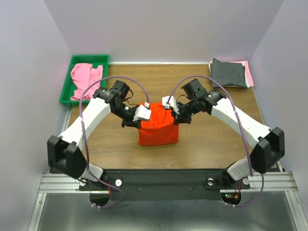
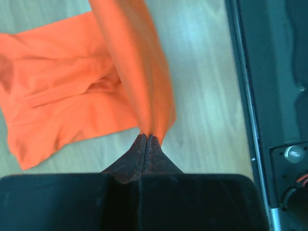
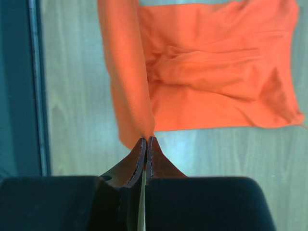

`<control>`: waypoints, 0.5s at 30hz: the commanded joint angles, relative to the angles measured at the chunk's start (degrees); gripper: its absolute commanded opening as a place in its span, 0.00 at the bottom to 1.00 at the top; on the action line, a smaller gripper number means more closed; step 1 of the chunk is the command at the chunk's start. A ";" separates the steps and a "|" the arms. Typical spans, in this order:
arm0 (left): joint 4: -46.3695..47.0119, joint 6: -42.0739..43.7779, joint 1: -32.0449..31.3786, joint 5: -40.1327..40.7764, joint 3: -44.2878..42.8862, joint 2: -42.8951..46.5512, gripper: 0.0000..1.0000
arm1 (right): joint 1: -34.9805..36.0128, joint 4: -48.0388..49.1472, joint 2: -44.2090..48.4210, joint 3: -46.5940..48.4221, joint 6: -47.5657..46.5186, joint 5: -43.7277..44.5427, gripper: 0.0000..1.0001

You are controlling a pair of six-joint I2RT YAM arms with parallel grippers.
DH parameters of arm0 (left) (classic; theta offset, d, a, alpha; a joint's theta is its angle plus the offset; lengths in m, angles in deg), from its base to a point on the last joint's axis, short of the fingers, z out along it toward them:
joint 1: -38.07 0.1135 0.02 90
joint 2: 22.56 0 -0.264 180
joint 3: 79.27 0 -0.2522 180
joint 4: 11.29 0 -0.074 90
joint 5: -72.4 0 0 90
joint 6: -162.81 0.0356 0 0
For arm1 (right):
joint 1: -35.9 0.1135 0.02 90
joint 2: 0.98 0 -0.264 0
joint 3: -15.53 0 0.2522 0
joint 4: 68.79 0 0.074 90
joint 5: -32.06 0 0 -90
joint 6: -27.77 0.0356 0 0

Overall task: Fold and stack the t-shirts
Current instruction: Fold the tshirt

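The bright orange t-shirt [image 1: 158,130] lies partly folded at the middle of the table, its near edge lifted off the wood. My left gripper [image 1: 143,115] is shut on the left corner of that edge; in the left wrist view the orange cloth [image 2: 139,82] rises from my shut left gripper [image 2: 146,136]. My right gripper [image 1: 172,113] is shut on the right corner, and the orange cloth [image 3: 127,86] hangs from my shut right gripper [image 3: 147,139]. A pink t-shirt [image 1: 84,77] lies crumpled in the green tray. A folded dark grey t-shirt [image 1: 230,73] rests on a pink one [image 1: 250,74] at the far right.
The green plastic tray [image 1: 67,86] stands at the far left corner. The folded stack sits at the far right corner. White walls close in three sides. The black base rail [image 1: 163,180] runs along the near edge.
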 commanded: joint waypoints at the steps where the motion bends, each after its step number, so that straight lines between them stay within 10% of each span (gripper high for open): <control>1: -1.33 2.55 4.44 -2.29 -7.11 -6.59 0.00 | -2.85 -0.59 -4.16 4.61 -4.97 -3.16 0.01; 15: 4.20 -5.70 11.22 -0.98 -30.23 -36.83 0.00 | -12.00 -0.68 -34.04 25.88 -11.03 -6.41 0.01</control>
